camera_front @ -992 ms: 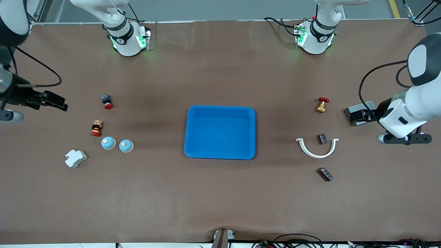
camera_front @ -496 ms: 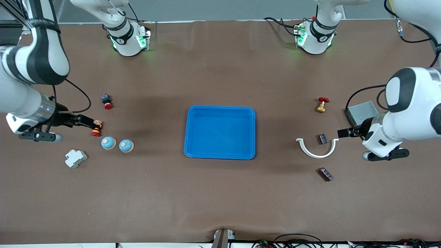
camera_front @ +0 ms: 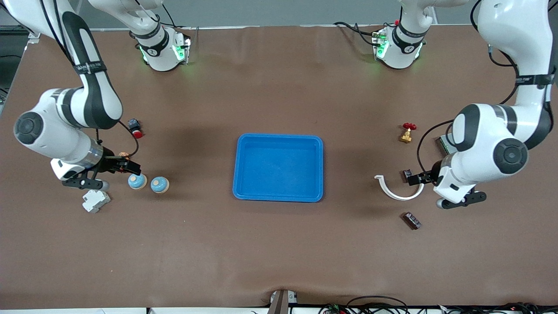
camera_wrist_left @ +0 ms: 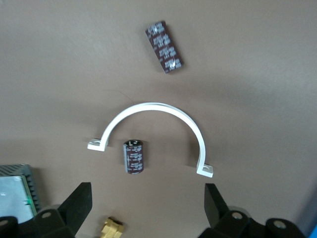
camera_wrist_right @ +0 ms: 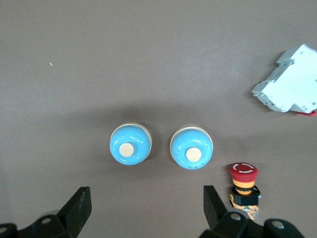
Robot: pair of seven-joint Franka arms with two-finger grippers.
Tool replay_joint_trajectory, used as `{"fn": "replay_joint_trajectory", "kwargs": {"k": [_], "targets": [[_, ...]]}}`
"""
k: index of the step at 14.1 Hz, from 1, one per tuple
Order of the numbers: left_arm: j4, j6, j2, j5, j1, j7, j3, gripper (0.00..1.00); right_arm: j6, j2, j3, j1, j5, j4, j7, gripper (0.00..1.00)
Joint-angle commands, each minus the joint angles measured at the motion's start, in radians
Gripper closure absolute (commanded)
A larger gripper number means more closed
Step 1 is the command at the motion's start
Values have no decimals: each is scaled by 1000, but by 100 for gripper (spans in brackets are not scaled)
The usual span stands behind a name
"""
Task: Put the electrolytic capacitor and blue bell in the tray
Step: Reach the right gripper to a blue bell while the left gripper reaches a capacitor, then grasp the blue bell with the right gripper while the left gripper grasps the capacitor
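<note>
Grippers gape empty: we see left gripper [camera_front: 417, 177] over capacitor [camera_front: 407, 175], right gripper [camera_front: 129, 167] at bell [camera_front: 137, 181]'s eleven o'clock.

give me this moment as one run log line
stage: approach | left gripper: open, over capacitor | right gripper: open, over blue bells | tray: empty

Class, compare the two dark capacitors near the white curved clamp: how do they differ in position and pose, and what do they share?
One capacitor lies inside the arc of the white clamp; the other capacitor lies outside it, nearer the front camera. The inner one lies roughly square to a line between the clamp's feet; the outer one lies at a slant to that. Both are dark brown printed cylinders lying on their sides.
</note>
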Motion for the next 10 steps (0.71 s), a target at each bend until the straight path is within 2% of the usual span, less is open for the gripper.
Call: {"fn": "replay_joint_trajectory", "kwargs": {"k": [1, 6, 10], "targets": [[-102, 72, -47, 9, -22, -52, 1, 0, 66, 46, 1, 16, 19, -7, 2, 0], [-159, 133, -8, 44, -19, -52, 1, 0, 198, 118, 4, 30, 20, -42, 13, 0], [-159, 158, 38, 55, -12, -51, 3, 0, 323, 181, 4, 70, 20, -66, 54, 0]]}}
